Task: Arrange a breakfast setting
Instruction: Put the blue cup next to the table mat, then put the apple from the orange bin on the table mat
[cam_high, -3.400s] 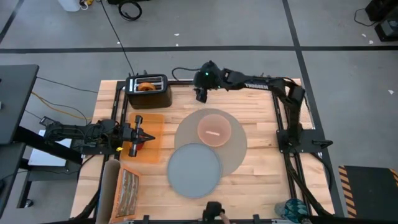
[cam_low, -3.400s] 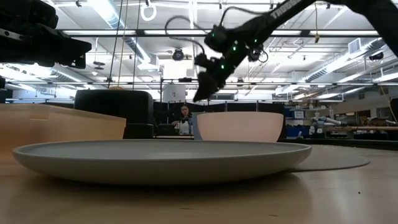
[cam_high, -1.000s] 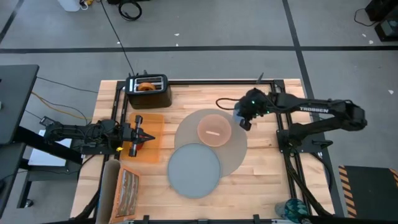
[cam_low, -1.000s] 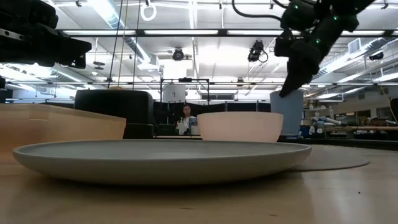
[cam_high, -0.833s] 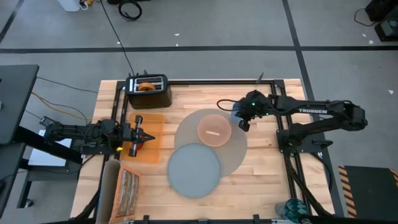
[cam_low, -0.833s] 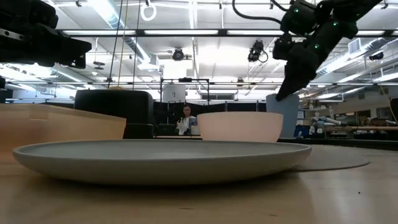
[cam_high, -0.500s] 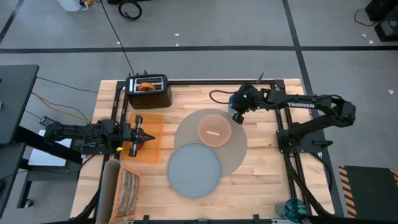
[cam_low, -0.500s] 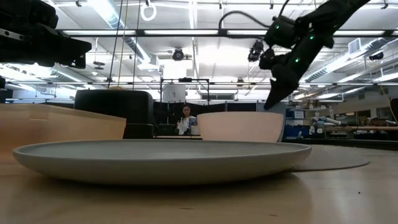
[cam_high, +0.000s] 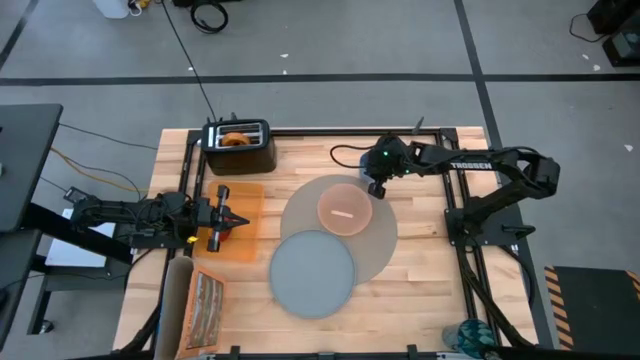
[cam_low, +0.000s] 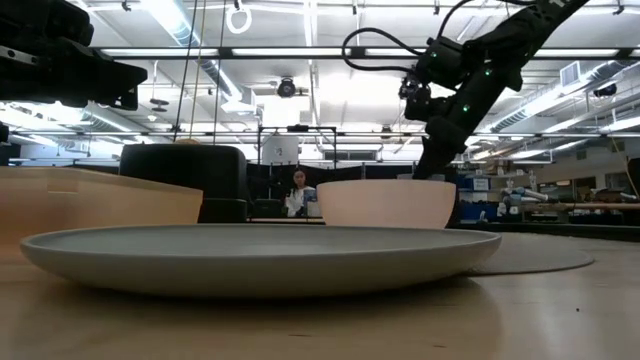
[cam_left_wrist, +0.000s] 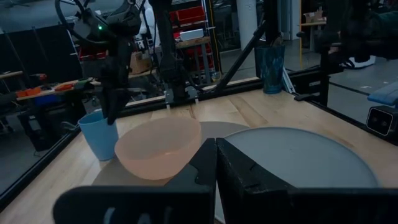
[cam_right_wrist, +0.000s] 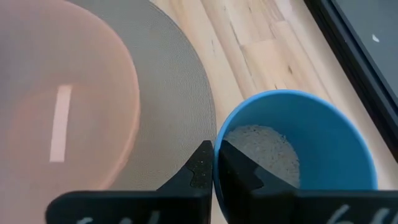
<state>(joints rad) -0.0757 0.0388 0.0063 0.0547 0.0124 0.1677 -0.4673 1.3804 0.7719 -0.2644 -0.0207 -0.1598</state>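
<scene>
The small blue cup (cam_right_wrist: 298, 143) stands upright at the far right edge of the round grey-tan mat (cam_high: 380, 240), just beside the translucent pink bowl (cam_high: 344, 209) that sits on the mat. My right gripper (cam_high: 375, 187) is above the cup, shut on it. The grey plate (cam_high: 312, 272) lies on the mat's near left part. The bagel (cam_high: 236, 140) sticks out of the black toaster (cam_high: 240, 143). My left gripper (cam_high: 240, 218) hovers shut over the orange board (cam_high: 245, 240). In the low view the bowl (cam_low: 385, 203) hides the cup. My right gripper pinches the cup's rim (cam_right_wrist: 219, 134) on the side toward the bowl, one finger inside the cup and one outside. The fingers come from above, pointing down. The cup (cam_left_wrist: 99, 134) is upright, its bottom down at the mat's edge.
The toaster stands at the far left with its cord running off the table. A tan roll (cam_high: 178, 300) and a flat packet (cam_high: 207, 305) lie at the near left. Bare wood (cam_high: 420, 270) shows to the right of the mat.
My right gripper has carried the cup toward the table's left, close to the bowl, and lowered it. In the low view the cup, earlier held up beside the bowl, has sunk out of sight behind it.
</scene>
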